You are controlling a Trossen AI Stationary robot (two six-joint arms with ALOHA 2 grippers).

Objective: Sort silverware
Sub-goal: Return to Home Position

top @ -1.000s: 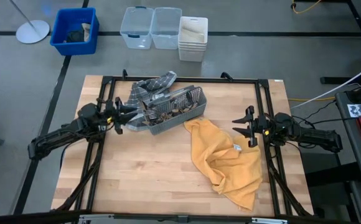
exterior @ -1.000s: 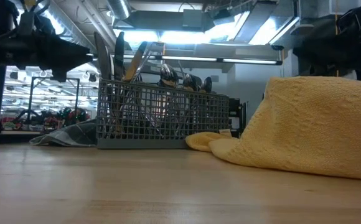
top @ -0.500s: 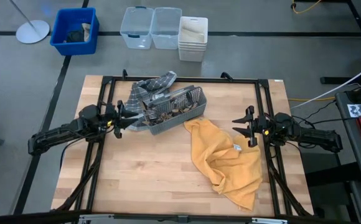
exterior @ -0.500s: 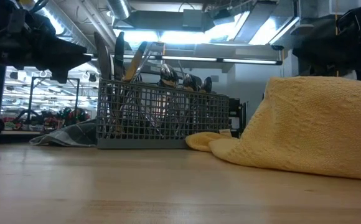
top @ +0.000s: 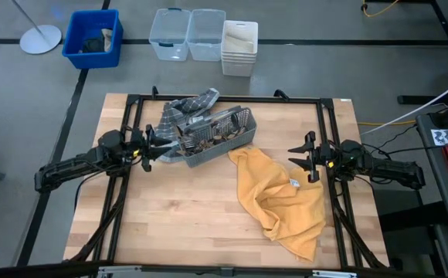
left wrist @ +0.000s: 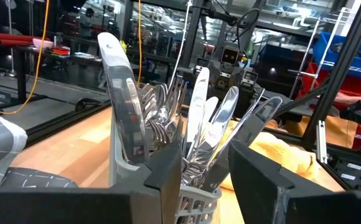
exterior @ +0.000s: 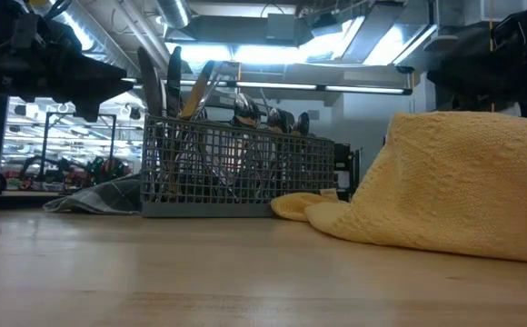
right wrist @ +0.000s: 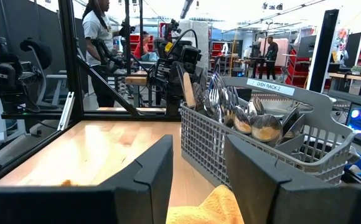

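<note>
Silverware (top: 202, 141): every visible piece stands in the caddy (top: 243, 123), at the rear of the counter (top: 193, 232), left of centre. No loose piece shows on the bare wood. What lies under the cloths cannot be told.

Step in hand: judged to be the return to rest, with loading finished. Neither arm carries anything.

Layout, largest first:
1. Counter: the front left is bare and gives the open room for travel.
2. Frame (top: 293, 99): black rails run along the rear and both sides. Each arm reaches in across a side rail.
3. Yellow cloth (top: 282, 201): heaped right of centre. One corner lies against or just beside the caddy's front right end, and its right edge is near the right jaws.
4. Caddy: set askew, with a grey cloth (top: 187, 106) bunched behind it. Handles rise above its rim.
5. Left arm (top: 77, 164): left jaws apart and empty, just beside the caddy's left end, level with the handles.
6. Right arm (top: 378, 168): right jaws apart and empty, at the right rail, well apart from the caddy.

Next move:
- The left arm should back straight outward toward its rail, keeping its jaws off the handles and mesh.
- The right arm should clear the yellow cloth's edge so as not to drag it.
</note>
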